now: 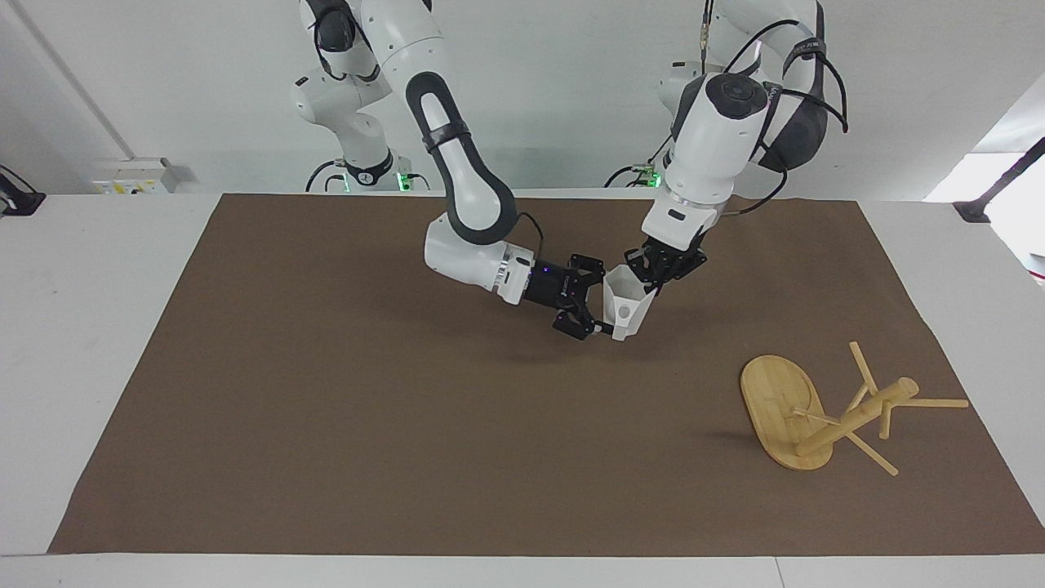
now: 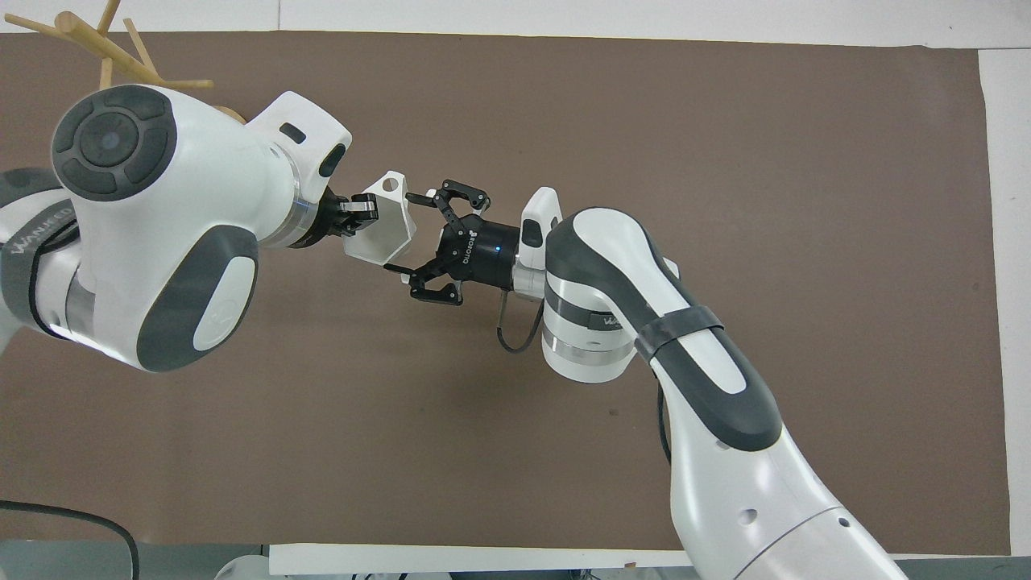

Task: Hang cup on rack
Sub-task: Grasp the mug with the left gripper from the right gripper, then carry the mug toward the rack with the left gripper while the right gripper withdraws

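Note:
The white faceted cup hangs in the air over the middle of the brown mat, tilted, with its handle holes showing. My left gripper is shut on its rim; it also shows in the overhead view, with the cup beside it. My right gripper is open, its fingers spread on either side of the cup's bottom end and not pressing on it; it also shows in the overhead view. The bamboo rack stands upright, its oval base flat on the mat, toward the left arm's end of the table.
A brown mat covers most of the white table. The rack's pegs show at the overhead view's top corner, partly covered by the left arm.

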`<act>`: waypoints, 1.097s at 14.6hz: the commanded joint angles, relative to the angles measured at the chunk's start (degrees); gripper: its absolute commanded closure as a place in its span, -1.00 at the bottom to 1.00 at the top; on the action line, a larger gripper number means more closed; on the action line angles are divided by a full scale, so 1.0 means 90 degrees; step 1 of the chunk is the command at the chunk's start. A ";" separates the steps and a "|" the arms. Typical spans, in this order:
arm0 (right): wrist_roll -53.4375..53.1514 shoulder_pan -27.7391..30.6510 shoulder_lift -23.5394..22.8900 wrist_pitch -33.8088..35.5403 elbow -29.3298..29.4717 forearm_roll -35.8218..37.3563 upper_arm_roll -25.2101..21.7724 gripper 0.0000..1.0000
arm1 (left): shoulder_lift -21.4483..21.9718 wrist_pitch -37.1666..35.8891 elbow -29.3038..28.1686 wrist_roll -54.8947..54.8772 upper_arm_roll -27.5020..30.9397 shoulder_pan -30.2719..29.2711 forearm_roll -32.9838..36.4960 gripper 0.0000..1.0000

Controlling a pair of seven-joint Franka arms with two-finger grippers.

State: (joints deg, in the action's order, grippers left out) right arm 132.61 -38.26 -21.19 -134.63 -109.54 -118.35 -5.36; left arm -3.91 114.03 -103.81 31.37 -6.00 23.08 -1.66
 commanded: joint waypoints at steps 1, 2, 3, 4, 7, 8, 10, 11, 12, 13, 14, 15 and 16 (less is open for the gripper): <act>0.0236 0.0422 0.0878 0.0376 -0.1157 0.0073 0.0029 -1.00 | -0.0054 0.0114 0.0146 0.0244 0.0080 0.0004 0.0018 1.00; 0.0285 0.0636 0.0938 0.0611 -0.1314 0.0296 0.0029 -1.00 | -0.0083 0.0114 0.0196 0.0303 0.0100 -0.0006 0.0018 1.00; 0.0334 0.0899 0.1006 0.0893 -0.1460 0.0627 0.0029 -1.00 | -0.0093 0.0123 0.0225 0.0449 0.0100 -0.0112 0.0009 1.00; 0.0363 0.1250 0.1055 0.1196 -0.1578 0.1104 0.0029 -1.00 | -0.0122 0.0143 0.0341 0.0847 0.0100 -0.0220 0.0018 1.00; 0.0354 0.2665 0.1085 0.2144 -0.1540 0.3125 0.0029 -1.00 | -0.0250 0.0357 0.0460 0.1502 0.0100 -0.0377 0.0028 1.00; 0.0335 0.3095 0.1085 0.2427 -0.1482 0.3633 0.0029 -1.00 | -0.0250 0.0425 0.0450 0.1756 0.0100 -0.0435 0.0047 1.00; 0.0305 0.3653 0.1046 0.2867 -0.1278 0.4532 0.0020 -1.00 | -0.0240 0.0572 0.0401 0.1759 0.0100 -0.0552 0.0057 1.00; 0.0276 0.3917 0.1017 0.3101 -0.1131 0.5088 0.0020 -1.00 | -0.0230 0.0863 0.0314 0.1778 0.0100 -0.0611 0.0067 1.00; 0.0208 0.4103 0.1016 0.3142 -0.0995 0.5596 0.0010 -1.00 | -0.0172 0.1301 0.0081 0.1827 0.0100 -0.0621 0.0067 1.00; 0.0159 0.4269 0.1016 0.3142 -0.0829 0.6220 0.0010 -1.00 | -0.0142 0.1730 -0.0134 0.1837 0.0100 -0.0631 0.0067 1.00; 0.0149 0.4416 0.1016 0.3181 -0.0692 0.6768 0.0010 -1.00 | -0.0075 0.2083 -0.0320 0.1847 0.0100 -0.0650 0.0067 1.00; 0.0130 0.4533 0.1026 0.3336 -0.0545 0.7199 0.0000 -1.00 | -0.0016 0.2434 -0.0525 0.1847 0.0100 -0.0757 0.0057 1.00; 0.0013 0.4622 0.1065 0.3521 -0.0389 0.7609 -0.0019 -1.00 | 0.0168 0.2931 -0.0913 0.1847 0.0100 -0.0826 0.0067 1.00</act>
State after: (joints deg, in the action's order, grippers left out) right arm 134.91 1.59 -12.24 -105.46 -115.85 -56.65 -6.02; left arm -5.92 133.07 -105.36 47.06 -4.93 17.07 -1.52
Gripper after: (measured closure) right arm 0.000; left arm 0.952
